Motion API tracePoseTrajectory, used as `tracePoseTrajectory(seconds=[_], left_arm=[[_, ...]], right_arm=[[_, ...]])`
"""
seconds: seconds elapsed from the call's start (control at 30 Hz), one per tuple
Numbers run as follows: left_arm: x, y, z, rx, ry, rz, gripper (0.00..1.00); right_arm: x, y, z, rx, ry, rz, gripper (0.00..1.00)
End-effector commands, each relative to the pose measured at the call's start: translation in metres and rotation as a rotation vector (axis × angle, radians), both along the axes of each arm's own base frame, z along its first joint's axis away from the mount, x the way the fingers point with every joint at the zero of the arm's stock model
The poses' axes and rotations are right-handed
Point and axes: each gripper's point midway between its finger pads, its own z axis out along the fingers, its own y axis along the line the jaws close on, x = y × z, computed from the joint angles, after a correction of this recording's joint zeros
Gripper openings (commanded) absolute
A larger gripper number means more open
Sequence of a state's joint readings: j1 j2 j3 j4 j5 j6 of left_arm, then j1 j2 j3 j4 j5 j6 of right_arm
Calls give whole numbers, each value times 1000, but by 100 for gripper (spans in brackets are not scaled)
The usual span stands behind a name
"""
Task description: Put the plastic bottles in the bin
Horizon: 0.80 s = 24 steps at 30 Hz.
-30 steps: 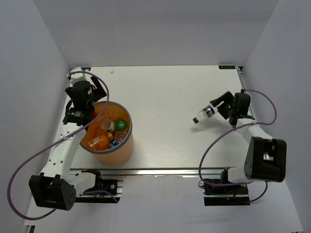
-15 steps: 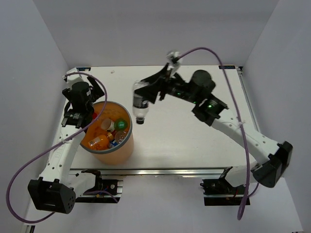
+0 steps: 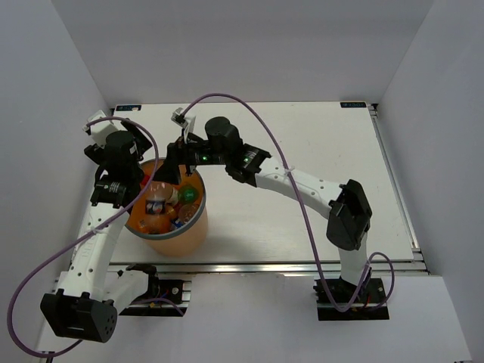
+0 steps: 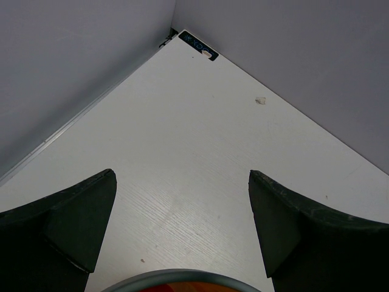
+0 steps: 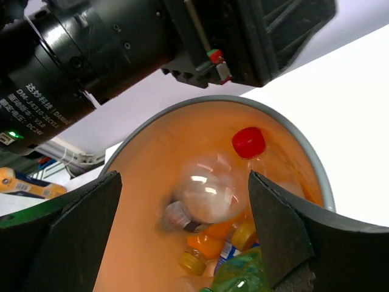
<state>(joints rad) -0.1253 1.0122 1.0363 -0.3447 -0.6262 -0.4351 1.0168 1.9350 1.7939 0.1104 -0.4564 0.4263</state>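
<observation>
The orange bin (image 3: pixel 180 237) with a grey rim stands at the left front of the table. It holds several bottles: a green one (image 5: pixel 250 275), squat orange ones (image 5: pixel 211 242) and one with a red cap (image 5: pixel 249 142). A clear bottle (image 5: pixel 209 191), blurred, is falling towards them, base up. My right gripper (image 3: pixel 172 172) hangs open over the bin, its jaws (image 5: pixel 184 201) wide on either side of that bottle without touching it. My left gripper (image 3: pixel 134 141) is open and empty just behind the bin, over bare table (image 4: pixel 182 182).
The bin's grey rim (image 4: pixel 176 277) shows at the bottom of the left wrist view, with the table's far left corner and the walls beyond. The left arm's wrist (image 5: pixel 97 48) is close above the bin beside my right gripper. A small white crumb (image 4: pixel 260 100) lies near the back wall.
My right arm swung from the right side across the table to above the bin, carrying the clear bottle, and let it go into the bin. My left gripper shifted slightly left.
</observation>
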Motion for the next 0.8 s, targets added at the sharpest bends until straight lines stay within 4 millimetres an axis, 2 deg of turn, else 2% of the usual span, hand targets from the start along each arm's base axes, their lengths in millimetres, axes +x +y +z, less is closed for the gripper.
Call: tracePoseTrajectory(seconds=[0.0, 0.03, 0.07, 0.1, 0.13, 0.17, 0.2, 0.23, 0.27, 0.3, 0.33, 0.37, 0.4, 0.43, 0.47, 0.5, 0.53, 0.57, 0.6, 0.63, 0.67, 0.7, 0.77], left_arm=[[-8, 7, 3, 0, -17, 38, 98], [-8, 7, 3, 1, -14, 38, 98], [-7, 7, 2, 1, -13, 38, 98], [-7, 7, 3, 2, -10, 38, 98], [-7, 7, 2, 1, -8, 38, 98], [-6, 6, 2, 1, -6, 37, 98], [-6, 6, 2, 0, -9, 35, 98], [-6, 6, 1, 1, -7, 32, 98], [-5, 5, 1, -1, -10, 25, 98], [-4, 3, 1, -1, -11, 15, 98], [-4, 2, 1, -1, -10, 7, 98], [-2, 1, 2, 2, -15, -3, 98], [-2, 1, 3, 4, -21, -6, 98], [-2, 1, -1, 6, -18, -8, 98], [-2, 0, 3, 10, -33, -14, 98], [-1, -2, 3, 7, -36, -32, 98], [1, -4, 2, 5, -36, -46, 98], [2, -7, 4, 3, -42, -63, 98], [5, -13, 4, -3, -45, -99, 98], [7, -16, 3, -4, -45, -113, 98], [8, -17, 3, -6, -51, -122, 98], [10, -20, 3, -10, -49, -139, 98], [12, -21, 0, -17, -41, -140, 98]], right_arm=[[-2, -22, 85, 143, -119, -37, 89], [1, -26, 79, 134, -126, -55, 89], [4, -37, 92, 153, -144, -95, 89], [13, -47, 93, 156, -143, -128, 89], [20, -54, 82, 146, -131, -151, 89], [21, -72, 96, 175, -133, -165, 89], [44, -93, 96, 187, -89, -218, 89], [52, -109, 101, 223, -85, -235, 89], [54, -132, 87, 212, -50, -245, 89], [81, -162, 81, 221, -9, -328, 89], [89, -180, 74, 219, 1, -373, 89], [96, -206, 53, 189, 26, -465, 89], [113, -231, 41, 154, 5, -563, 89], [124, -260, 41, 143, -9, -713, 89], [128, -281, 4, 47, 40, -805, 89], [136, -302, -11, -4, 19, -893, 89], [141, -334, -9, -13, -9, -1057, 89], [139, -349, -19, -43, -17, -1122, 89], [135, -363, -47, -99, -6, -1177, 89], [128, -378, -41, -83, -37, -1228, 89], [128, -398, -45, -86, -46, -1329, 89], [124, -407, -61, -100, -48, -1362, 90], [118, -425, -51, -76, -107, -1424, 89]])
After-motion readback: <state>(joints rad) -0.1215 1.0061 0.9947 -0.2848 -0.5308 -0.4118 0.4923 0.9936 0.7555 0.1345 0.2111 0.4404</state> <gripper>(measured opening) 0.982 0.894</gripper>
